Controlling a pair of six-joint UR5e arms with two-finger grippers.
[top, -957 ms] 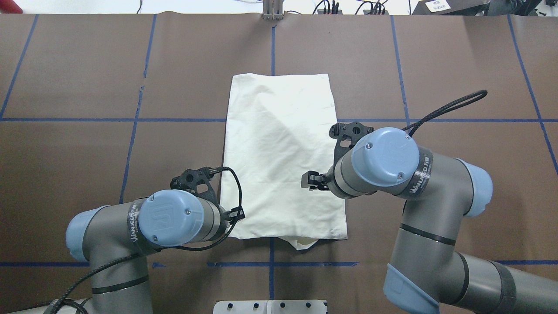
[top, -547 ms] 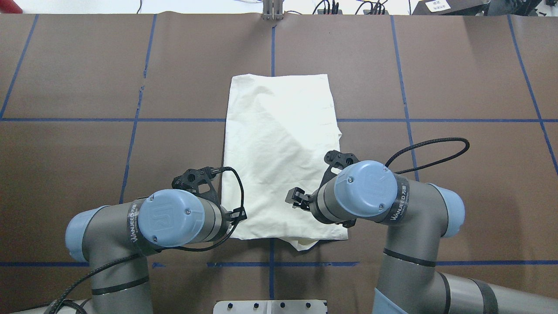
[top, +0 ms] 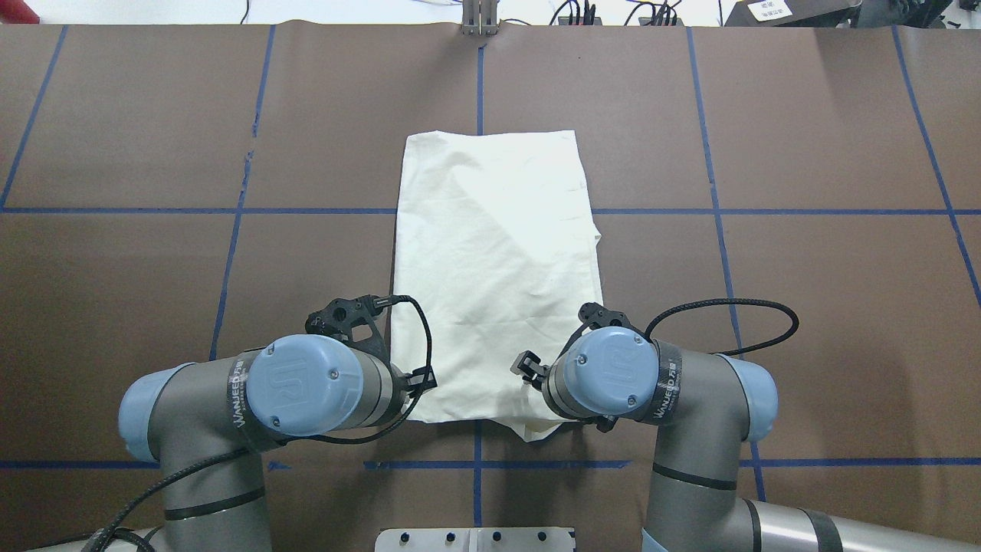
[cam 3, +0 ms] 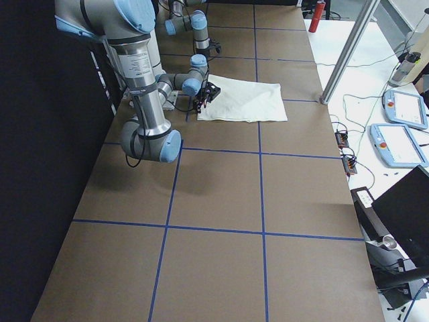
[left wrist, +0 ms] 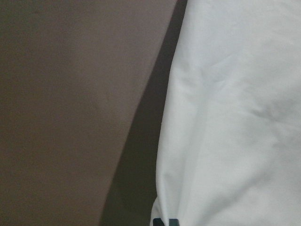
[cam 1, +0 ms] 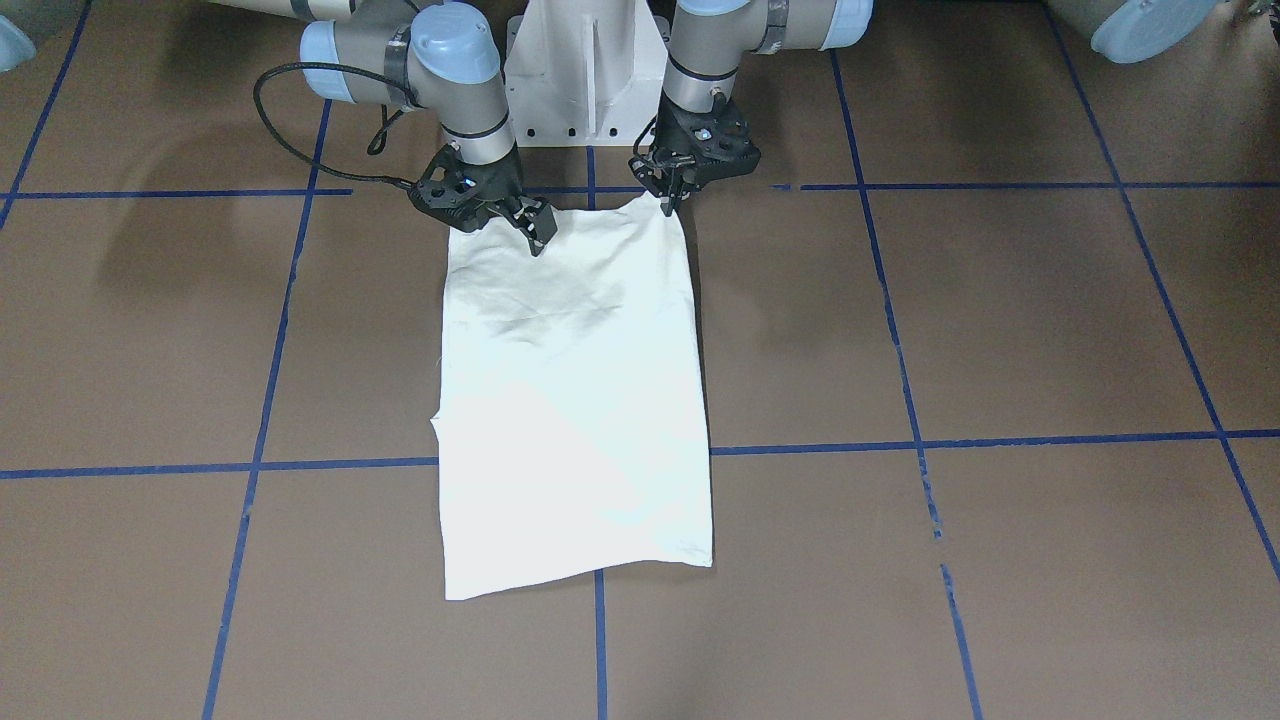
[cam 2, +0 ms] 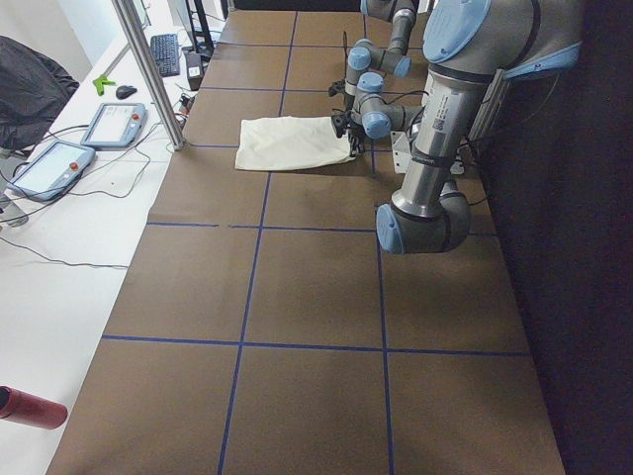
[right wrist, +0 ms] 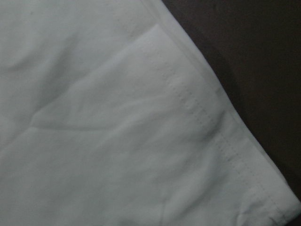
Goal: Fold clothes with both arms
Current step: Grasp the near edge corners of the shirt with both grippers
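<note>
We see a plain cream-white shirt on a brown tabletop crossed by blue tape lines; left arm and right arm are silver-grey, capped light-blue.

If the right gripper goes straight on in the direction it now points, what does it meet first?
The shirt: the right gripper points down at its hemmed corner on the robot's side. Whether a gap is left between them is unclear.

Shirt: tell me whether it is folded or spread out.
Folded. The shirt lies as a narrow plain rectangle, with no sleeves or print showing, and an under-layer pokes out past its robot-side edge.
</note>
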